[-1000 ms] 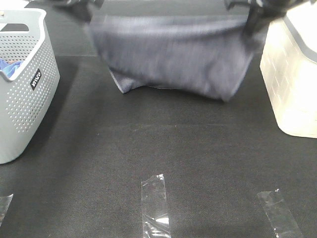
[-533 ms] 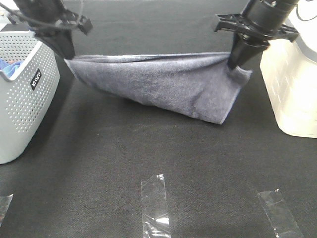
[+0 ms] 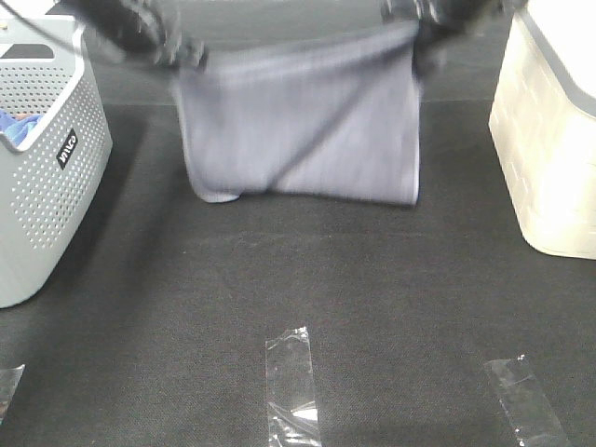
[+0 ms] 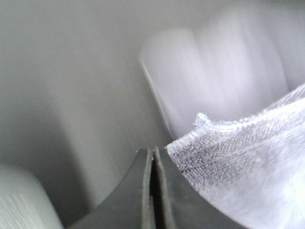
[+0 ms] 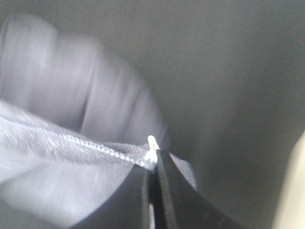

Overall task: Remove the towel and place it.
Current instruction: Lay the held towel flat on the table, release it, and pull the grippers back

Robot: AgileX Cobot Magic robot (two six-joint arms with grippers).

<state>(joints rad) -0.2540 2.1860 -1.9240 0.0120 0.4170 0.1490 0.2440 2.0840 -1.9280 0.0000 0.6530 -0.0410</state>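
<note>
The grey-lavender towel (image 3: 298,130) hangs stretched between my two grippers above the black table, blurred by motion. My left gripper (image 3: 182,53) is shut on its upper left corner. In the left wrist view the shut fingers (image 4: 153,162) pinch the towel's hem (image 4: 224,157). My right gripper (image 3: 419,33) is shut on the upper right corner. In the right wrist view the fingers (image 5: 153,167) clamp the stitched hem (image 5: 86,143) next to a small white tag (image 5: 152,142). The towel's lower edge hangs close to the table at the back.
A grey perforated basket (image 3: 42,158) with a blue cloth (image 3: 19,124) inside stands at the left. A cream basket (image 3: 549,140) stands at the right. Strips of clear tape (image 3: 291,382) (image 3: 523,399) lie on the black table (image 3: 298,279) near the front.
Both grippers have moved closer together. The towel now hangs taller and narrower instead of stretched wide.
</note>
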